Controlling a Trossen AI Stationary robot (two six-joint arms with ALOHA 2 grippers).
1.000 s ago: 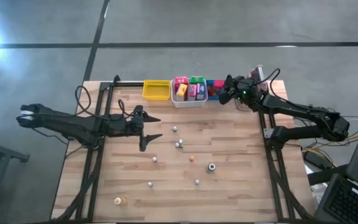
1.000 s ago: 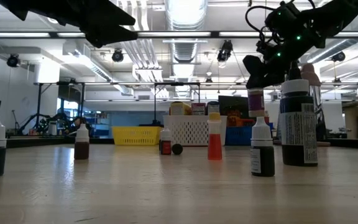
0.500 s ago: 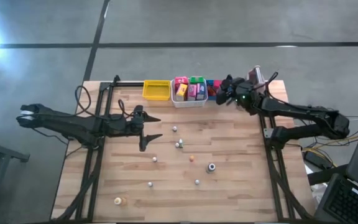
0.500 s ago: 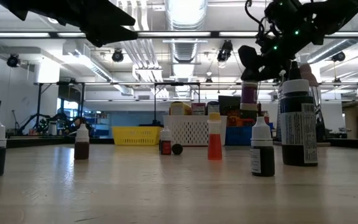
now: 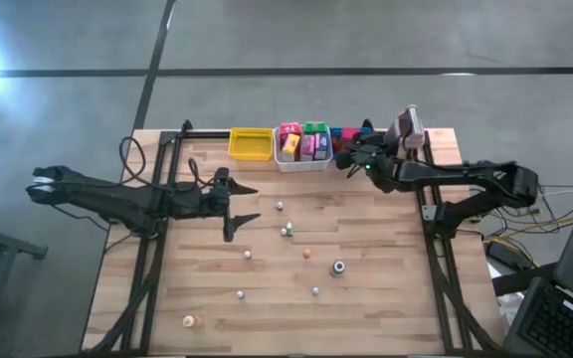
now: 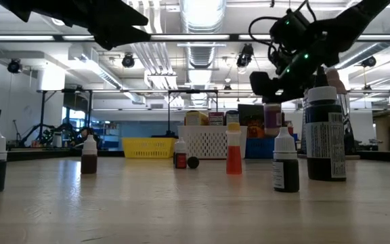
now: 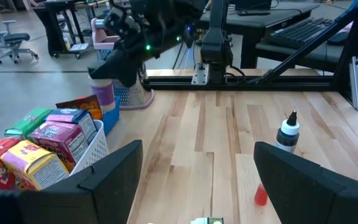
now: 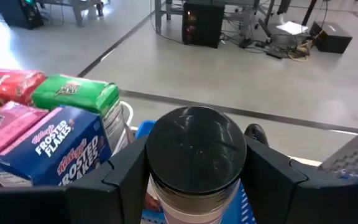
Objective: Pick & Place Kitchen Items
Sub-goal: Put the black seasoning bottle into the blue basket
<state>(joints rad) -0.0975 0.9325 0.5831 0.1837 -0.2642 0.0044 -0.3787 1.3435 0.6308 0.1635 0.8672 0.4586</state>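
The white bin (image 5: pixel 302 159) already holds several packets (image 5: pixel 304 142), the right gripper (image 8: pixel 194 186) pinches a dark-capped bottle (image 8: pixel 196 163) above the blue bin (image 7: pixel 112 114), while the left gripper (image 5: pixel 235 207) hovers with fingers spread and small bottles (image 5: pixel 296 251) remain scattered on the tabletop (image 5: pixel 366 298).

Open lab hall: ceiling ducts (image 6: pixel 202 51), desks (image 7: pixel 272 15), office chair (image 7: pixel 8 40).

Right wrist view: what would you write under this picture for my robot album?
The right gripper holds a dark-capped bottle over the blue bin, beside cereal boxes.
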